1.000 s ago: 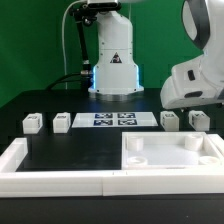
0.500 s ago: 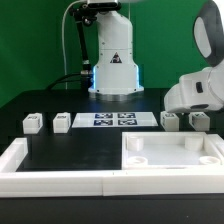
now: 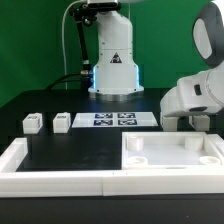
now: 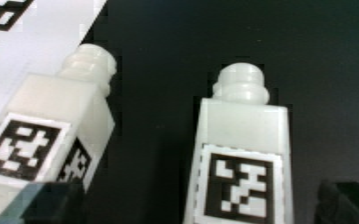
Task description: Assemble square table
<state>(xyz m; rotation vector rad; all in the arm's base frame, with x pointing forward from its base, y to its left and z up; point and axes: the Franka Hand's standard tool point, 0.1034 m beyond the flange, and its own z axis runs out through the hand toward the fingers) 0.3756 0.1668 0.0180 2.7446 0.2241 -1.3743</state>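
Exterior view: the square slab (image 3: 170, 158) was seen lying flat at the front of the black worktop (image 3: 60, 148), toward that view's right, its near edge in line with the long white rail (image 3: 40, 180). Farther back the marker board (image 3: 112, 120) was laid flat before the robot base (image 3: 113, 60). An outer leg (image 3: 33, 123) and an inner leg (image 3: 62, 122) were set just off the board's left end. The ground past the board's right end was covered by the arm's white end (image 3: 195, 98). From the wrist view two further legs were made out, a board-side leg (image 4: 60, 110) and a far leg (image 4: 247, 140), laid side by side but apart, knobs pointed the same way. The tool (image 4: 195, 197) was held wide above them, with nothing gripped, a dark fingertip (image 4: 357, 193) being seen beside each leg.
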